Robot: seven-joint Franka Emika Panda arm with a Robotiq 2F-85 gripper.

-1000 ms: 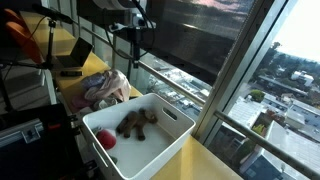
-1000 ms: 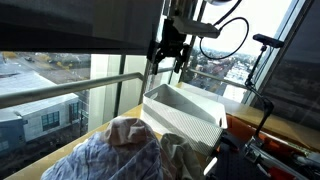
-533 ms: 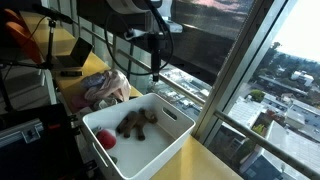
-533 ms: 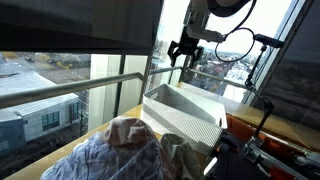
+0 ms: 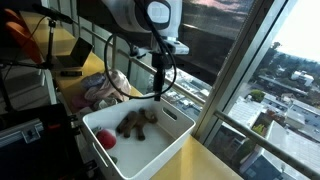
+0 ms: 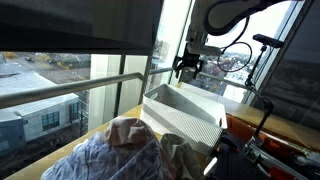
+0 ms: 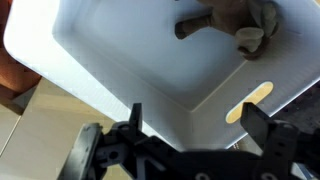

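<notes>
My gripper [image 5: 158,84] hangs open above the far corner of a white plastic bin [image 5: 152,158], with nothing between its fingers. In the wrist view the gripper [image 7: 200,125] shows two dark fingers [image 7: 135,118] spread wide over the bin's [image 7: 120,50] corner, next to its handle slot [image 7: 248,102]. Inside the bin lies a brown plush toy [image 5: 137,123], also seen at the top of the wrist view, plush toy [image 7: 225,18]. A red object [image 5: 105,141] sits in the bin's left corner. From the side, the gripper [image 6: 189,66] hovers above the bin [image 6: 188,121].
A heap of patterned cloth [image 5: 104,90] lies on the yellow counter beside the bin, cloth [image 6: 130,150]. A window with a metal railing [image 5: 215,120] runs close behind the bin. Black stands and cables [image 6: 262,70] rise nearby.
The arm has swung across from beside the cloth heap to over the bin's far corner and come lower. The jaws have stayed open.
</notes>
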